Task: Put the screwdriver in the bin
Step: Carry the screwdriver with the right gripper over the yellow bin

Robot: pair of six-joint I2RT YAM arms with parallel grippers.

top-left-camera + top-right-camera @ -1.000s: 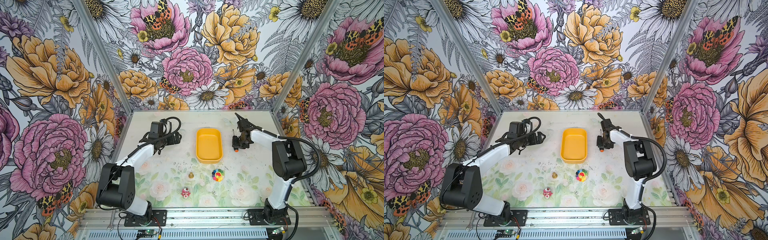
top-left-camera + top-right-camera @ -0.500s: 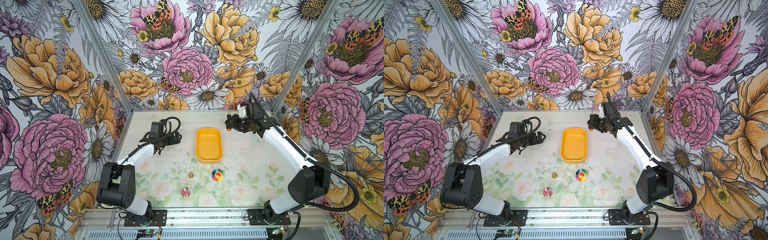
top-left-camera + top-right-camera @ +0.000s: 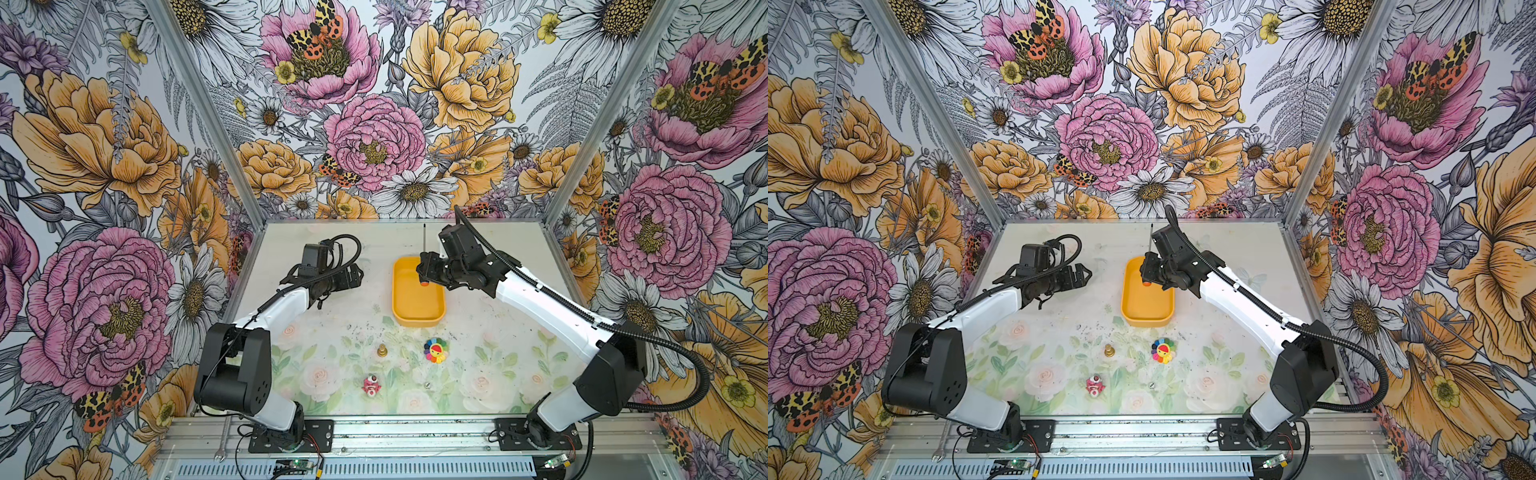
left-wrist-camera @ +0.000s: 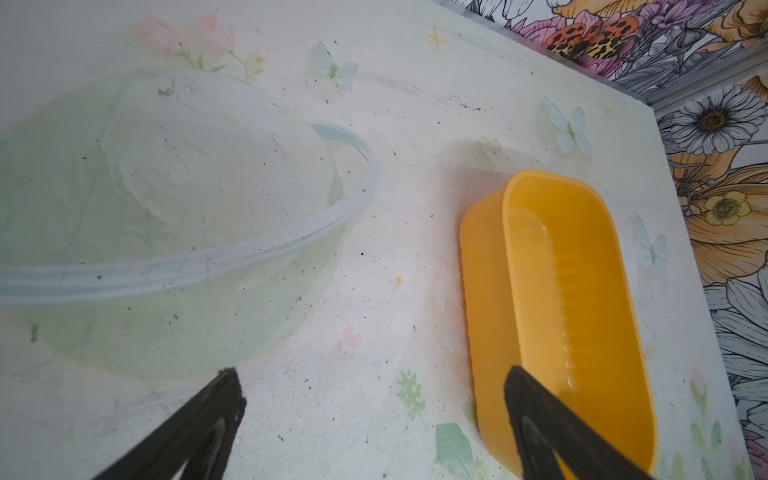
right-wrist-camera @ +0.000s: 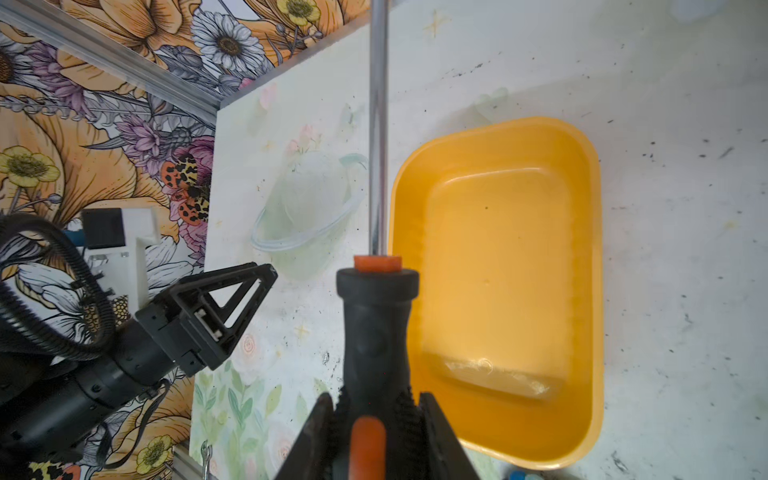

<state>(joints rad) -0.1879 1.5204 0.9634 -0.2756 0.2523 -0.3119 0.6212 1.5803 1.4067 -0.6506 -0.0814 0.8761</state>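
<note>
The right gripper [image 3: 424, 269] is now hanging above the far end of the bin [image 3: 417, 322], having risen off the table beside the bin's right wall a second ago and swung inward over the bin. Its fingers are pinching the screwdriver [image 5: 376, 324] tight on the black handle, close to the orange butt. In both top views that butt is showing over the bin's yellow floor, while the thin shaft is reaching out past the bin's far rim (how high the tool is riding above the bin cannot be judged). The pickup therefore looks finished and the carry nearly so. What is left is probably a small pull toward the bin's middle, or a tilt, so the whole length clears the rim before the grip is eased. Let go now, the shaft could be catching on the far wall. The left gripper [image 3: 1079, 276] is idling well to the bin's left, exactly where it was, fingers spread and holding nothing.
</note>
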